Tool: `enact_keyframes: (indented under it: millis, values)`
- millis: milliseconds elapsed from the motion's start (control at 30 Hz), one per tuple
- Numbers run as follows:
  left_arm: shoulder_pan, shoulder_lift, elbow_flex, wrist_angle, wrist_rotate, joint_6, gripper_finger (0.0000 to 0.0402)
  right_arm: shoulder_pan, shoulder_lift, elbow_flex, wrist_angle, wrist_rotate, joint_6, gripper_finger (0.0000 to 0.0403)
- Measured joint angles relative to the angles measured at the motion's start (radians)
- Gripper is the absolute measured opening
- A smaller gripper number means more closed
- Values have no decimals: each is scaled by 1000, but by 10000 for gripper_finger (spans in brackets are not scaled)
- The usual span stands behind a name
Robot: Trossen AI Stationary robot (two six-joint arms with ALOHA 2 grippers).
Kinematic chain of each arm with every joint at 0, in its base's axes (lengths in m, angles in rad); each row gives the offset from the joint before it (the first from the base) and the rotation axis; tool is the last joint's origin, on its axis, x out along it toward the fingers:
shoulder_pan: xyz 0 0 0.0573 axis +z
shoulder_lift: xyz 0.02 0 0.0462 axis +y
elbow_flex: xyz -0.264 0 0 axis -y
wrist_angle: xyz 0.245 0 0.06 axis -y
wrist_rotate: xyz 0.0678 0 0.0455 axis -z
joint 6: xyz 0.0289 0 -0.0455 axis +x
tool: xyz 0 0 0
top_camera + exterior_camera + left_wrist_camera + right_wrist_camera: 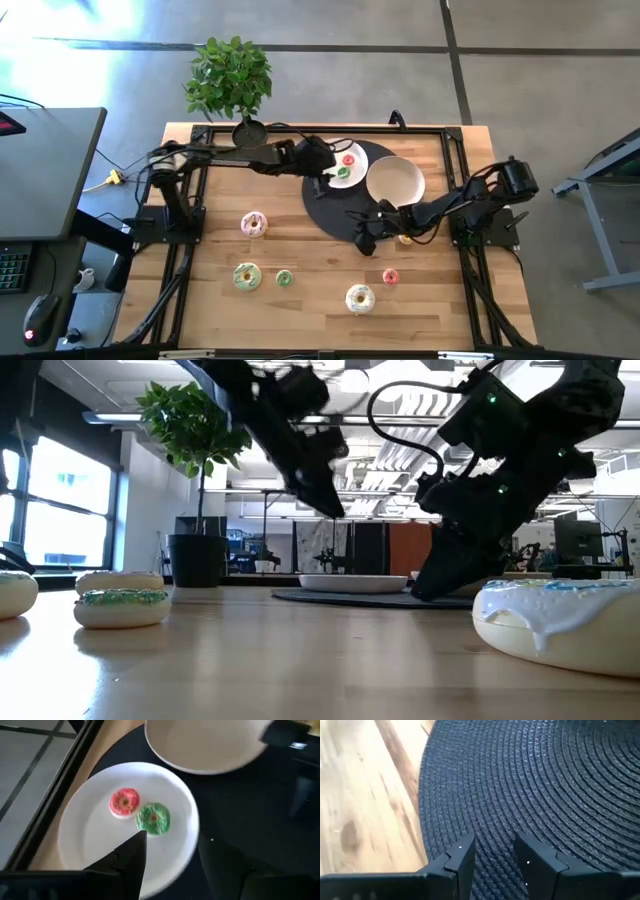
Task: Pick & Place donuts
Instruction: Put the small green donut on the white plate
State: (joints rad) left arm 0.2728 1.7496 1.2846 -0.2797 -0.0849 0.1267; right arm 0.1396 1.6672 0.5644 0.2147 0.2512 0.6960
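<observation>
A small red donut point(124, 802) and a small green donut point(153, 818) lie on a white plate point(95, 835) on the black round mat point(330, 205). My left gripper point(175, 855) hovers open and empty well above this plate; it also shows in the high view point(328, 174). My right gripper point(495, 852) is open and empty, low over the mat's near edge; it also shows in the high view point(362, 240). A yellowish donut point(405, 238) lies beside the right arm. On the wood lie a pink donut point(254, 224), a large green donut point(246, 276), a small green donut point(284, 278), a small red donut point(390, 277) and a large white donut point(360, 298).
A second white plate point(395, 182) sits on the mat's right half with nothing on it. A potted plant point(232, 85) stands at the table's far edge, behind the left arm. Black frame rails point(455, 170) run along the table's left, right and far edges.
</observation>
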Motion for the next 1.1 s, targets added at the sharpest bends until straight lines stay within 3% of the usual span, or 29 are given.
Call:
enact_keyframes:
  millis: [200, 467, 667, 833, 1100]
  values:
    - [-27, -122, 0, -241, 18, 8, 175, 17, 15, 5, 89, -78, -29, 137]
    - [-149, -148, -13, -558, 244, -18, 175, 48, 19, 76, 90, -73, -84, 137]
    - [-335, -148, -134, -530, 255, -10, 175, 44, 18, 177, 90, -63, -227, 137]
    - [-469, -148, -247, -380, 160, -89, 175, 21, 18, 264, 41, -53, -370, 137]
    - [-575, -139, -363, -108, 203, -210, 175, -17, 16, 297, 18, 8, -417, 137]
